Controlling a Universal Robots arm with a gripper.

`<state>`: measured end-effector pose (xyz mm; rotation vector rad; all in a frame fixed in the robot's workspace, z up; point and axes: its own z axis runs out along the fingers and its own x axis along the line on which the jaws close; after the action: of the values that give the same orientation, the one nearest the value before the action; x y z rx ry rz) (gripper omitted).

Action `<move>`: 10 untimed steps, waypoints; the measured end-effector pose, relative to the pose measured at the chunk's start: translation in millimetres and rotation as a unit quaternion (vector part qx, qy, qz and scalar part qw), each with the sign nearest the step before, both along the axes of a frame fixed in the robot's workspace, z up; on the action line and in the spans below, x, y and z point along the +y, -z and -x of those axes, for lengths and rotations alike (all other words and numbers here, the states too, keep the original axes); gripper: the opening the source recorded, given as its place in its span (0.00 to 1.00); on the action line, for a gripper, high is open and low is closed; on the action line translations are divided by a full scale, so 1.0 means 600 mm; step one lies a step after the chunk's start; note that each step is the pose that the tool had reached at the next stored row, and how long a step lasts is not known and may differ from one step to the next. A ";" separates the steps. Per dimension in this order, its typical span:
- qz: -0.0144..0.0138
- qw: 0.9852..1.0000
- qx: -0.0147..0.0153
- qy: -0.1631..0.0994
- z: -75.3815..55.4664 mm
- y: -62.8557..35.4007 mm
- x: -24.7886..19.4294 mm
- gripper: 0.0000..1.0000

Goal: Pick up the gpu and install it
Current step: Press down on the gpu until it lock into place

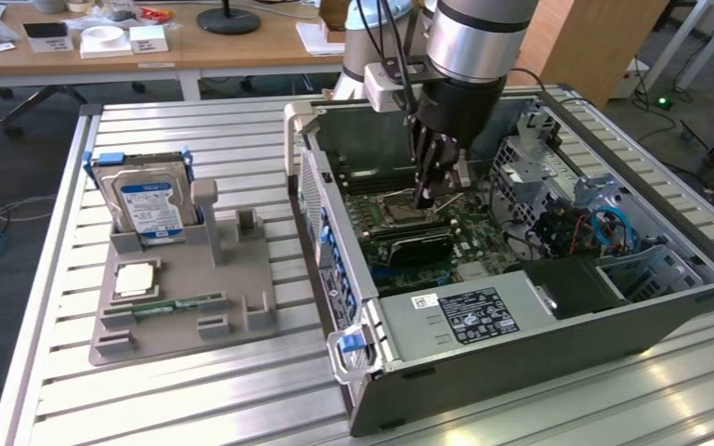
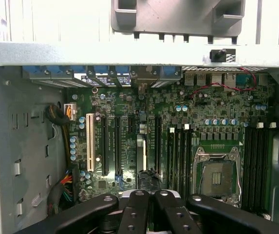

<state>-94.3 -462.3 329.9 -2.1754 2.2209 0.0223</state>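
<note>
The gpu [image 1: 409, 246], a flat black card, sits low on the motherboard [image 1: 456, 232] inside the open computer case [image 1: 654, 307], just in front of the CPU socket [image 1: 394, 206]. My gripper [image 1: 427, 197] hangs straight down inside the case with its fingers shut together, the tips just above and behind the card. I cannot tell whether they touch it. In the wrist view the shut gripper [image 2: 147, 179] points at the board between the black expansion slots [image 2: 105, 146] and the CPU socket [image 2: 216, 175], with nothing visible between the fingers.
At the exterior view's left, a grey parts holder [image 1: 183, 297] carries a silver hard drive [image 1: 149, 200], a processor chip [image 1: 134, 279] and a green memory stick [image 1: 181, 305]. Drive cages and blue cables [image 1: 605, 223] fill the case's right side. Desks stand behind the slatted table [image 1: 146, 409].
</note>
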 end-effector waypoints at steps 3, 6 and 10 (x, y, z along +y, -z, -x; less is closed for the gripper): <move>0.000 1.000 0.000 0.000 0.000 0.000 0.0000 0.11; 0.000 1.000 0.000 0.000 0.000 0.000 0.0000 0.11; 0.000 1.000 0.000 0.000 0.000 0.005 0.0000 0.11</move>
<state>-94.3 -462.3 327.1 -2.1754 2.2209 0.0223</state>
